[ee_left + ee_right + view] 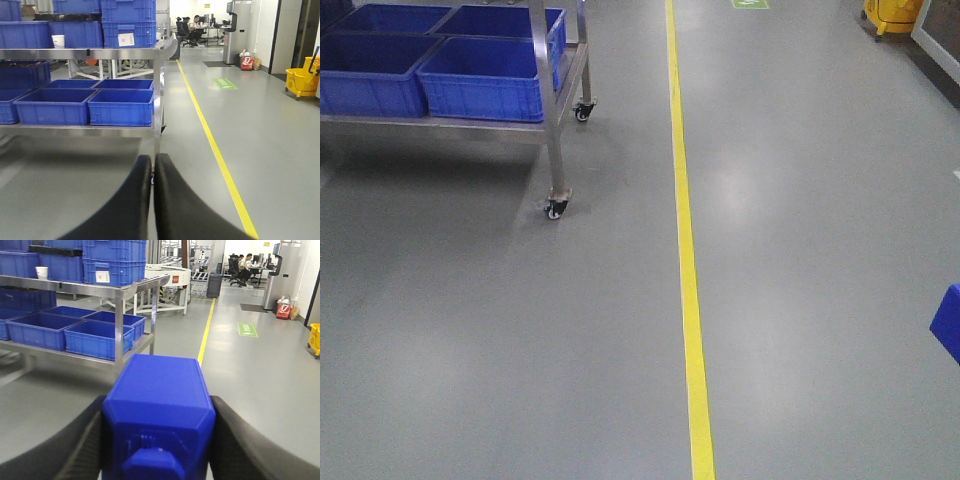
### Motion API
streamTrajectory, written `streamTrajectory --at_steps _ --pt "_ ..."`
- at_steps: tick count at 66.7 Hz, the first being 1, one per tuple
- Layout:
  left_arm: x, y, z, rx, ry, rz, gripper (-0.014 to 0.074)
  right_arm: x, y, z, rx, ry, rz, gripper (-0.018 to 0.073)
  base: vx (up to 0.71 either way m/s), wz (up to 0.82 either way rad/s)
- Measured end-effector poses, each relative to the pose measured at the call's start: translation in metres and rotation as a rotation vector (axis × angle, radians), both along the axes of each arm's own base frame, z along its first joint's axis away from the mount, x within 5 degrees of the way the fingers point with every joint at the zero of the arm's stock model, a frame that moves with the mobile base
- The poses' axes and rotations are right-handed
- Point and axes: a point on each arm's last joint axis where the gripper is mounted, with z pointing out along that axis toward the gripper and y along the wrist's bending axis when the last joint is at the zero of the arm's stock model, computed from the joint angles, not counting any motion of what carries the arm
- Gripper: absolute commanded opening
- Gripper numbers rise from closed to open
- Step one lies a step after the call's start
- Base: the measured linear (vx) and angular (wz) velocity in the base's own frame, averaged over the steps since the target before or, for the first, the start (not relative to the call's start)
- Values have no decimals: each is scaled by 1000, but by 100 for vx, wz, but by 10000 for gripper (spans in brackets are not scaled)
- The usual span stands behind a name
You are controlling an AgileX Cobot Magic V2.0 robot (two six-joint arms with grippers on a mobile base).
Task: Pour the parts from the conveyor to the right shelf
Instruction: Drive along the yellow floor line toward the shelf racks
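Blue block (159,390) sits clamped between fingers (242,442) of right tool (158,407).

Yellow floor line (686,260), mop bucket (301,82), green floor sign (224,83).

The grey floor (800,300) carries a steel rack (557,160) on casters (556,208) at its far left — blue bins (485,75) sit side by side on the rack's low shelf. A yellow line (688,300) runs along the floor, just right of the rack.

Bins (120,107) look glossy plastic, shelf (80,54) polished metal, block (159,400) matt plastic.
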Motion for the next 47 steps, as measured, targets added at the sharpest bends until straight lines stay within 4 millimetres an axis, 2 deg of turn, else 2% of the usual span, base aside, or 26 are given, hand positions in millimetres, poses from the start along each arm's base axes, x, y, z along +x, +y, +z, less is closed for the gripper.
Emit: streamTrajectory --at_steps 47 --pt "0 0 0 0 0 0 -6 0 0 0 0 0 0 -8 69 3"
